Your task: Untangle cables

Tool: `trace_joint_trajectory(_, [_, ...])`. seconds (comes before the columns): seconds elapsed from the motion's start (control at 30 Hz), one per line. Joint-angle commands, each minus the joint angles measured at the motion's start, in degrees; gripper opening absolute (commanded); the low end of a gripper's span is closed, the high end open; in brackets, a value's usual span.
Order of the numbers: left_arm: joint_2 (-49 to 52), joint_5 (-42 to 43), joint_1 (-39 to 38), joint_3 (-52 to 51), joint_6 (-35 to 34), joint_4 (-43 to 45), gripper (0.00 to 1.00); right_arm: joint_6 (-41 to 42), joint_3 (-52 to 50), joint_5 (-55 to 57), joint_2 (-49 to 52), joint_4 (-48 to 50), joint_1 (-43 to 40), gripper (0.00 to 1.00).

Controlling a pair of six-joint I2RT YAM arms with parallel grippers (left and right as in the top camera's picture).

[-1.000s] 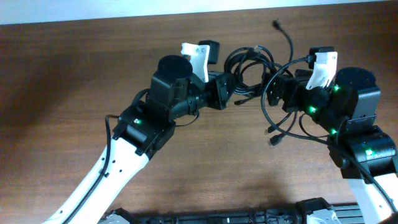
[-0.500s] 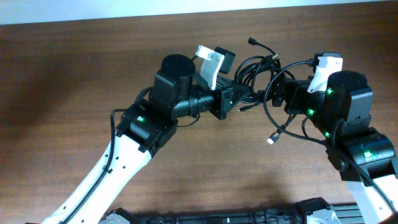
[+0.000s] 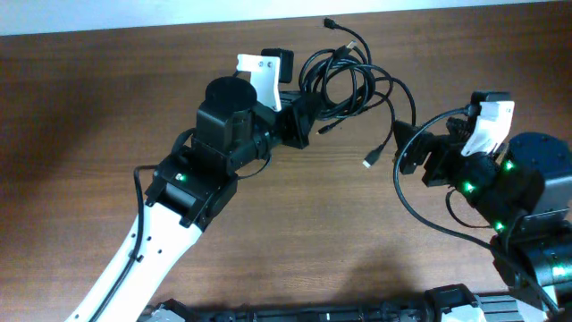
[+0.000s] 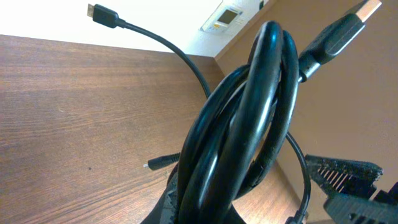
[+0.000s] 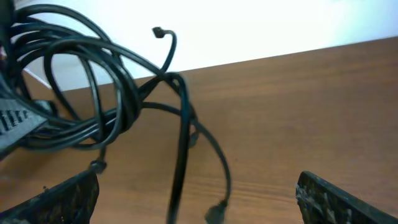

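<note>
The cables (image 3: pixel 344 76), a tangle of thin black cords, were pinched at one side of their coil by the left gripper (image 3: pixel 304 116), its jaws closed hard on the bundle. The left wrist view showed several strands rising together from that grip. The hold looked meant to anchor the knot so that single cords could be drawn away from it.

Opposite, the right gripper (image 3: pixel 409 161) stood with its fingers (image 5: pixel 59 196) spread as wide as they go and grasped nothing. One loose strand hung down in the gap between them, apparently untouched, which suggested an approach to take it.

From the coil, near the far edge of the wooden table (image 3: pixel 89 107), loops fanned out toward the right arm. One cord ended in a silvery plug (image 3: pixel 367 162) between the two grippers, and another plug (image 3: pixel 329 22) stuck out beyond the coil.

No tray, box or other container appeared in any view. The cords looked largely lifted off the table.
</note>
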Motion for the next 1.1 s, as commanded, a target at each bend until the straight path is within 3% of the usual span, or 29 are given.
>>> trace_joint_trajectory(0.0, [-1.88, -0.79, 0.07, 0.92, -1.25, 0.94, 0.0, 9.99, -0.07, -3.17, -0.15, 0.2, -0.22, 0.99])
trace_joint_trajectory(0.07, [-1.88, -0.79, 0.07, 0.92, -1.25, 1.11, 0.0, 10.23, -0.07, -8.52, -0.15, 2.19, -0.22, 0.99])
trace_joint_trajectory(0.17, [-1.88, -0.52, 0.07, 0.92, -1.2, 0.94, 0.0, -2.01, -0.07, -18.4, -0.15, 6.23, -0.22, 0.97])
trace_joint_trajectory(0.33, [-1.88, 5.11, 0.0, 0.92, 6.49, 0.92, 0.0, -17.57, -0.07, -19.93, -0.15, 6.21, -0.22, 0.96])
trace_joint_trajectory(0.47, [-1.88, 6.12, 0.02, 0.92, 11.13, 0.92, 0.0, -21.49, -0.07, -19.96, -0.15, 5.6, -0.22, 0.84])
trace_joint_trajectory(0.57, [-1.88, 5.86, 0.02, 0.92, 24.87, -0.7, 0.0, -20.48, -0.07, -14.67, -0.15, 6.78, -0.22, 0.84])
trace_joint_trajectory(0.67, [-1.88, 5.92, 0.02, 0.92, 36.26, -3.02, 0.0, -15.65, -0.07, -1.99, -0.15, 7.26, -0.24, 0.85])
trace_joint_trajectory(0.77, [-1.88, 5.99, 0.02, 0.92, 37.11, -3.04, 0.0, -15.65, -0.07, 1.51, -0.15, 7.28, -0.22, 0.85])
trace_joint_trajectory(0.9, [-1.88, 16.98, 0.02, 0.92, 44.85, -2.97, 0.0, -15.67, -0.07, 3.63, 0.02, 7.06, -0.22, 0.85])
trace_joint_trajectory(1.07, [-1.88, 12.96, 0.02, 0.92, 44.96, -2.08, 0.0, -15.87, -0.07, -3.96, 0.0, 6.73, -0.22, 0.84])
